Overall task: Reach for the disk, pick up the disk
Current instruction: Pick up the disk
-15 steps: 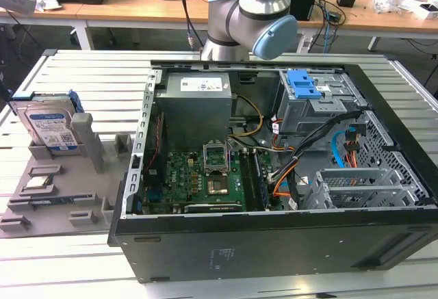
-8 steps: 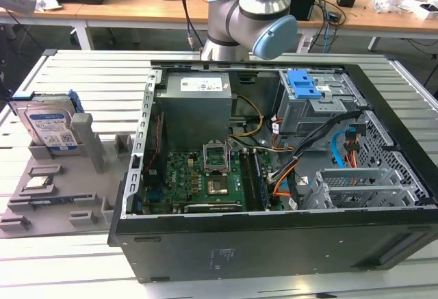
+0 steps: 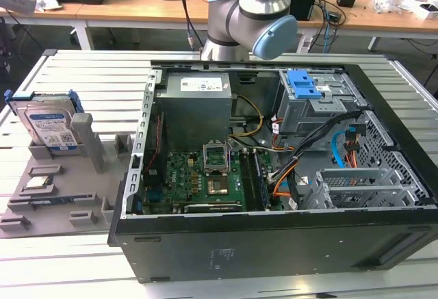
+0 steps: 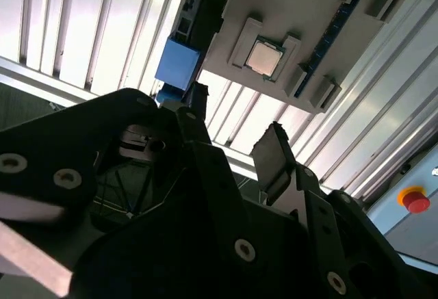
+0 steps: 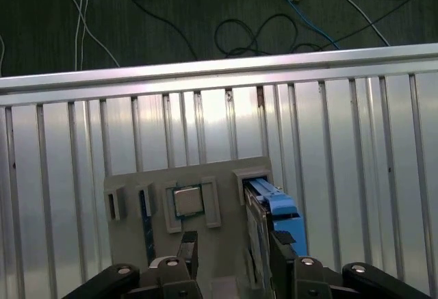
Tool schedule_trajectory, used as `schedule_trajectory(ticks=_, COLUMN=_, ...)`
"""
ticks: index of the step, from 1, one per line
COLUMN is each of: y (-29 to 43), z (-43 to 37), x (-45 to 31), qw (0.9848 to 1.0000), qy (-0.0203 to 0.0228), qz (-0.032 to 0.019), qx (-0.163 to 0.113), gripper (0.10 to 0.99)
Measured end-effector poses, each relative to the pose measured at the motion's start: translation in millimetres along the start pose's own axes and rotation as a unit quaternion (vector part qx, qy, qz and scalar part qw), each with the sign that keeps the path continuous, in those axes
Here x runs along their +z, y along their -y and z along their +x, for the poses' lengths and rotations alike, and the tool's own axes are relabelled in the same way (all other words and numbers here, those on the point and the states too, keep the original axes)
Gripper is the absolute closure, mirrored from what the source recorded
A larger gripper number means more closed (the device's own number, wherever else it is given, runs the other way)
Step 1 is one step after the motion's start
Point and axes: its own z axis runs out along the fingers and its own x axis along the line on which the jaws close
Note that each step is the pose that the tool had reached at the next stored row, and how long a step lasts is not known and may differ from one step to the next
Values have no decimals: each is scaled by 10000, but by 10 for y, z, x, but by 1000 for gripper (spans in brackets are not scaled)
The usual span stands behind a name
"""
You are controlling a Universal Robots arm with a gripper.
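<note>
Disk, a flat silver-grey hard drive w/ white-and-blue label in a bright blue plastic bracket, stands tilted on edge at the far end of a grey plastic holder tray. The tray is on the slatted aluminium table, toward the exterior view's left, beside an open black computer case. The exterior view gives the label face plus the silver-and-blue robot arm behind the case.

In the first wrist view the disk is seen edge-on from above, blue bracket uppermost, next to a small square silver chip seated in the tray. The black gripper hangs above the tray, well clear of it. Its fingers are spread apart w/ nothing between them, and one finger overlaps the disk in the picture.

The second wrist view looks along the gripper: same wide gap, w/ the blue bracket corner, the chip and a red round button off to one side.
</note>
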Motion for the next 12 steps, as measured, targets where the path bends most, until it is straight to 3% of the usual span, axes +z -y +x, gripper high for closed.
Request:
schedule_trajectory(ticks=5, y=-5, z=-57, x=0, qw=10000, qy=-2, qz=0, qx=0, gripper=545)
schedule_trajectory(ticks=8, y=-16, z=-201, x=0, qw=10000, qy=-5, qz=0, qx=0, gripper=545)
schedule_trajectory(ticks=12, y=-21, z=-270, x=1, qw=10000, qy=-5, qz=1, qx=0, gripper=545)
